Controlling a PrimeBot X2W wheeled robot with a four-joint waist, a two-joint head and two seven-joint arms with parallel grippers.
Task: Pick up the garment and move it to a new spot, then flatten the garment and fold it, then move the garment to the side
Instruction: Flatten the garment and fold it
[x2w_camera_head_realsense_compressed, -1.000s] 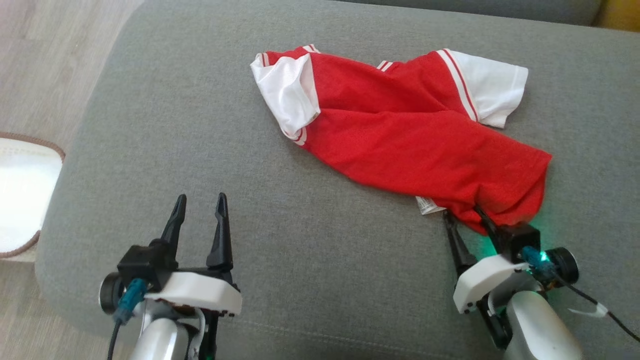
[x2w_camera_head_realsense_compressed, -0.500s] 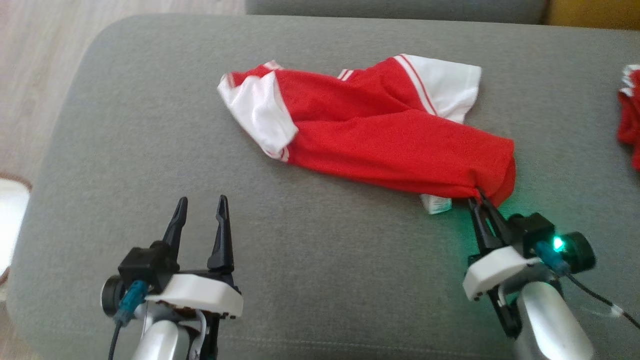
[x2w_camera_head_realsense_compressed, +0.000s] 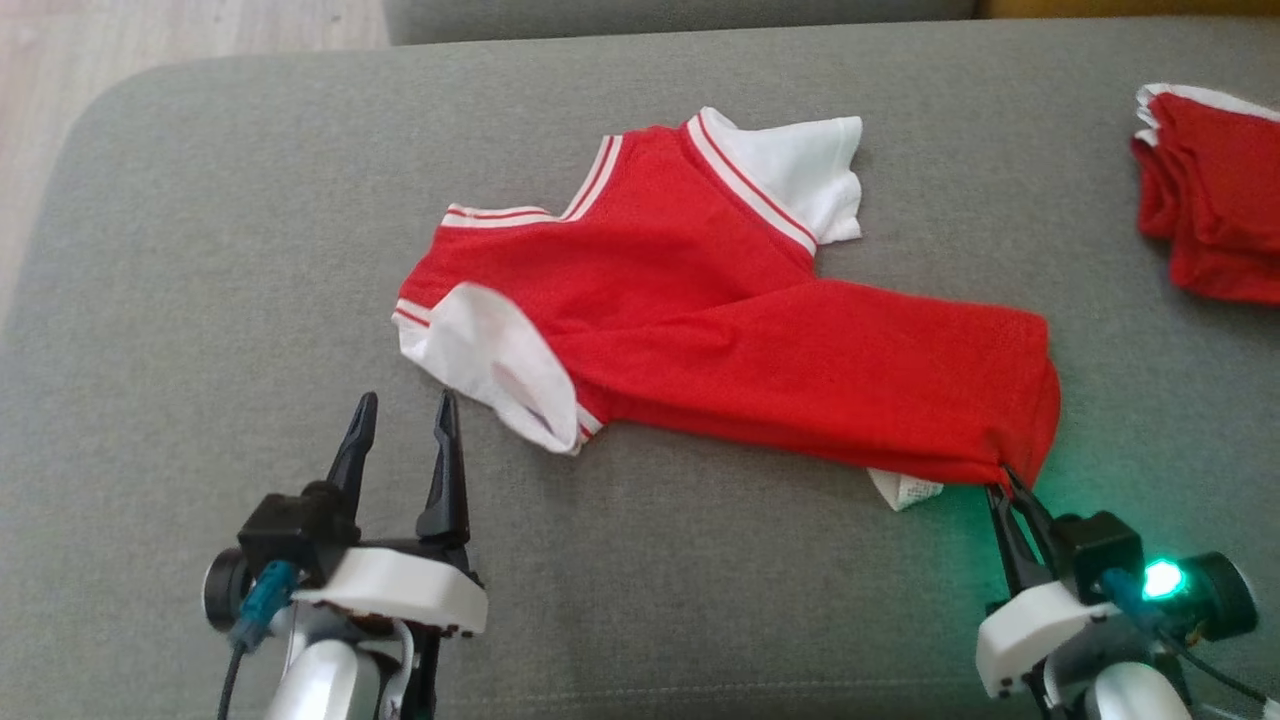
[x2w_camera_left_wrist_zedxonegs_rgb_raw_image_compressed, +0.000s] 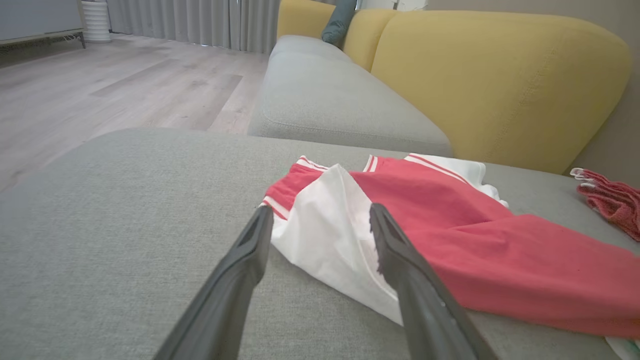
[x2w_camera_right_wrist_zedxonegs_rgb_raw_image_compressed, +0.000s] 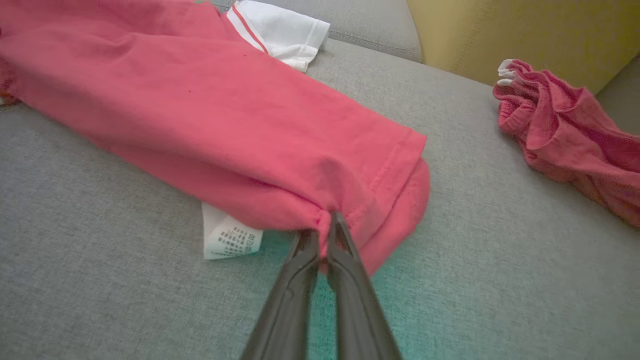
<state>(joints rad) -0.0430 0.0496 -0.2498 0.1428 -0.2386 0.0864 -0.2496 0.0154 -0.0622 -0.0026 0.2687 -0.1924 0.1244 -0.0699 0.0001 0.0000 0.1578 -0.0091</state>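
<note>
A grey sofa seat (x2w_camera_head_realsense_compressed: 200, 250) is the work surface, with pale wood floor (x2w_camera_head_realsense_compressed: 150, 30) at the upper left of the head view and a yellow backrest (x2w_camera_left_wrist_zedxonegs_rgb_raw_image_compressed: 500, 75) behind it in the left wrist view. The shirt (x2w_camera_head_realsense_compressed: 720, 340), red with white sleeves, lies on the seat at the centre of the head view, creased and partly doubled over itself. Its long axis runs from the collar and sleeves at centre-left down to the hem at the lower right.

The right claw (x2w_camera_head_realsense_compressed: 1003, 482) is pinched tight on that hem corner, with red cloth caught between its closed fingers. A white label (x2w_camera_head_realsense_compressed: 905, 490) pokes out just left of the grip. From the right claw the shirt stretches up and to the left.

The left claw (x2w_camera_head_realsense_compressed: 406, 400), at the lower left, stands wide apart and holds nothing. The near white sleeve (x2w_camera_head_realsense_compressed: 500, 365) lies just to its upper right, close but not touching. So the right arm has the hem, and the left is nearer the sleeve end. A pull by the right claw alone would probably trail the body along this axis.

A second red cloth (x2w_camera_head_realsense_compressed: 1215, 190) sits bunched at the upper right, well apart.
</note>
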